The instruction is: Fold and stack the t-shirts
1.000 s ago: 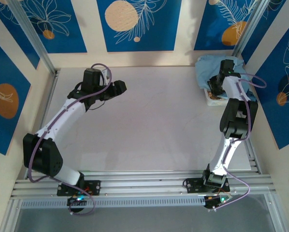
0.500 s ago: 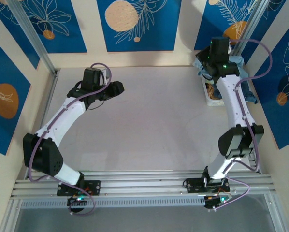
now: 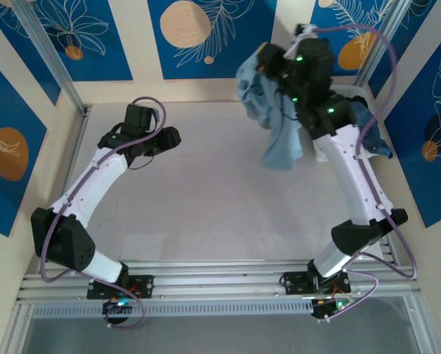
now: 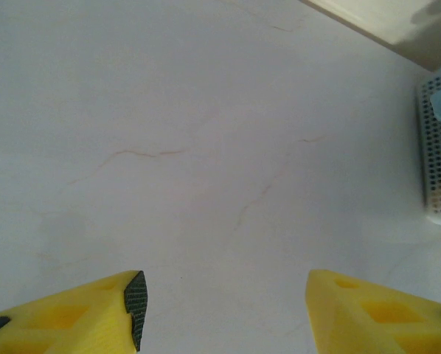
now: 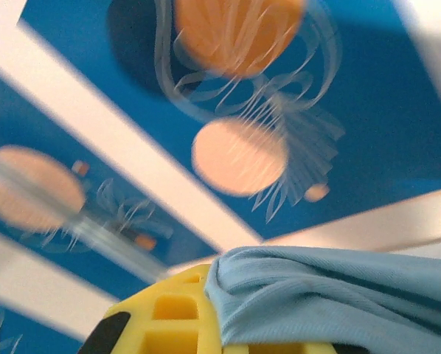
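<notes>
Cloth hangs from your right gripper [image 3: 271, 60] at about one o'clock in the overhead view. It is a light blue t-shirt [image 3: 278, 129], pinched near its top and dangling in a crumpled bunch over the far right part of the worktop [image 3: 206, 199]. You cannot tell from above whether its lower end touches the surface. In the right wrist view the gripper points up at the blue patterned wall panels [image 5: 368, 88], which are blurred. The fabric is gathered in folds across the yellow fingers [image 5: 172, 321], which are pressed together on it.

Your left gripper [image 3: 169, 136] sits at about ten o'clock, well apart from the t-shirt. In its own wrist view the yellow fingers are spread wide with nothing between them, and bare pale worktop lies below. A white mesh basket [image 4: 436, 133] shows at three o'clock in that view, standing on the worktop near the far wall. In the overhead view a heap of blue cloth [image 3: 373, 136] lies at two o'clock, just beyond the right arm.
</notes>
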Action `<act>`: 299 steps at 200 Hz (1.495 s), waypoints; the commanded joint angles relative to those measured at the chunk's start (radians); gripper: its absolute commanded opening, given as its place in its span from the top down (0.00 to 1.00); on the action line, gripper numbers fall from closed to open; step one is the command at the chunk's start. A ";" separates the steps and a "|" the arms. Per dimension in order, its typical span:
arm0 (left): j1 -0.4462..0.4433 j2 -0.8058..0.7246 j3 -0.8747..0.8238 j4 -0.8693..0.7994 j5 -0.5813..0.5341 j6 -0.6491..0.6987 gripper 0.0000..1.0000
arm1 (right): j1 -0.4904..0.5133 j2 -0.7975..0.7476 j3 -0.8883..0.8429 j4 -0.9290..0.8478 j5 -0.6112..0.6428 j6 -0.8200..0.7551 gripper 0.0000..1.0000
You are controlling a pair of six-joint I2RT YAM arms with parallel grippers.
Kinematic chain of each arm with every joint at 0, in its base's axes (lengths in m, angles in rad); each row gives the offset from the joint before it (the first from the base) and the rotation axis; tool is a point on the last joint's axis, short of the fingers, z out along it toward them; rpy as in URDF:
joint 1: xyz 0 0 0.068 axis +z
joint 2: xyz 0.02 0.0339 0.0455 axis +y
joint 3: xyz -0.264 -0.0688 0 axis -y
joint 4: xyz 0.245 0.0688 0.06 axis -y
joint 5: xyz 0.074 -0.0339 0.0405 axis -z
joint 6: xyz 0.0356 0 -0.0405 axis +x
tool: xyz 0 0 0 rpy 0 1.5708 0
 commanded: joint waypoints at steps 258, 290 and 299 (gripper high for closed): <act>-0.319 0.223 -0.440 -0.152 0.134 -0.281 0.57 | -0.200 -0.096 -0.713 -0.256 -0.298 0.063 0.43; -0.305 0.248 -0.339 -0.221 -0.056 -0.296 1.00 | -0.241 -0.103 -0.754 -0.260 -0.260 0.046 0.44; -0.291 0.193 -0.325 -0.259 -0.119 -0.302 1.00 | -0.252 -0.095 -0.757 -0.258 -0.248 0.039 0.45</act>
